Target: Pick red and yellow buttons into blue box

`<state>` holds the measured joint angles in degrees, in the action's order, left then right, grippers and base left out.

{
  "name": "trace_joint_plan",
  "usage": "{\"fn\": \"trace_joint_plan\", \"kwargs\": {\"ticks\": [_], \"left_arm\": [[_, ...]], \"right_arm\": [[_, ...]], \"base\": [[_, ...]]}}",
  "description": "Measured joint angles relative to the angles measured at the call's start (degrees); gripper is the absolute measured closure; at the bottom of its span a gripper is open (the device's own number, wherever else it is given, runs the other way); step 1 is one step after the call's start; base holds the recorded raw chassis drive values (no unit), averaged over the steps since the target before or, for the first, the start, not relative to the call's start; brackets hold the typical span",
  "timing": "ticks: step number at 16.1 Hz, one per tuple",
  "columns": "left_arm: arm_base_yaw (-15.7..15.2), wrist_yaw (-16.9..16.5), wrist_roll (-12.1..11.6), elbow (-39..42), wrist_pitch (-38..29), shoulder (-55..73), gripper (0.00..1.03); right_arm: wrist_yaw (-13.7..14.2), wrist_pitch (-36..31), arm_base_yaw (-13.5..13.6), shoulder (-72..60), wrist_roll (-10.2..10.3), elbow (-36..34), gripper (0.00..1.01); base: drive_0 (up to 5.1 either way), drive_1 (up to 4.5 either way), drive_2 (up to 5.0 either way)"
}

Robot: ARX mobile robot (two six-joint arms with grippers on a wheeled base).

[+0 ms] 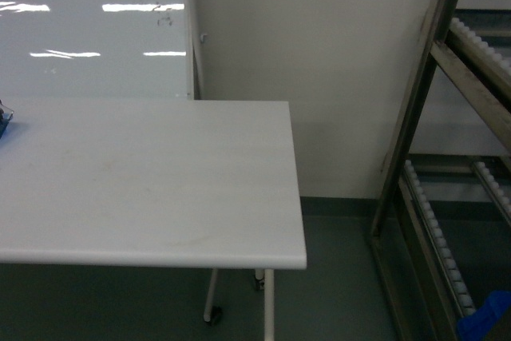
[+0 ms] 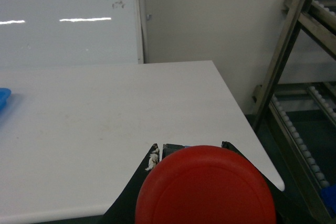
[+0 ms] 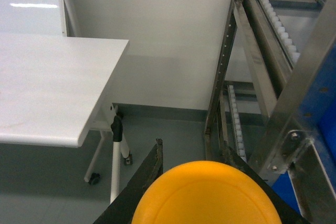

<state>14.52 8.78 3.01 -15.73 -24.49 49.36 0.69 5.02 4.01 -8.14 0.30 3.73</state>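
Observation:
The red button (image 2: 206, 187) fills the bottom of the left wrist view. My left gripper (image 2: 191, 146) is shut on it, its black fingers (image 2: 152, 158) flanking the cap above the white table's near right corner. In the right wrist view my right gripper (image 3: 192, 150) is shut on the yellow button (image 3: 206, 195), held over the grey floor between the table and a steel rack. A deep blue surface (image 3: 321, 114) shows behind the rack's frame; I cannot tell whether it is the blue box. Neither gripper appears in the head view.
A white table (image 1: 160, 197) on castor legs stands left, against a whiteboard and wall. A blue tray's edge (image 2: 4, 98) peeks in at the table's far left. A steel roller rack (image 1: 435, 197) stands right, with a blue patch (image 1: 485, 315) low beside it.

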Motion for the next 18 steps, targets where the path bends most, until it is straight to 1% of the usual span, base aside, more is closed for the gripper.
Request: {"fn": "trace_joint_plan", "kwargs": {"ticks": [14, 18], "left_arm": [[0.0, 0.0, 0.0, 0.0, 0.0, 0.0, 0.74], [0.0, 0.0, 0.0, 0.0, 0.1, 0.0, 0.74]], "right_arm": [[0.0, 0.1, 0.0, 0.0, 0.0, 0.0, 0.73], [0.0, 0.1, 0.0, 0.0, 0.0, 0.0, 0.73]], "base": [[4.9, -3.43, -1.4], [5.0, -2.58, -2.1]]}}
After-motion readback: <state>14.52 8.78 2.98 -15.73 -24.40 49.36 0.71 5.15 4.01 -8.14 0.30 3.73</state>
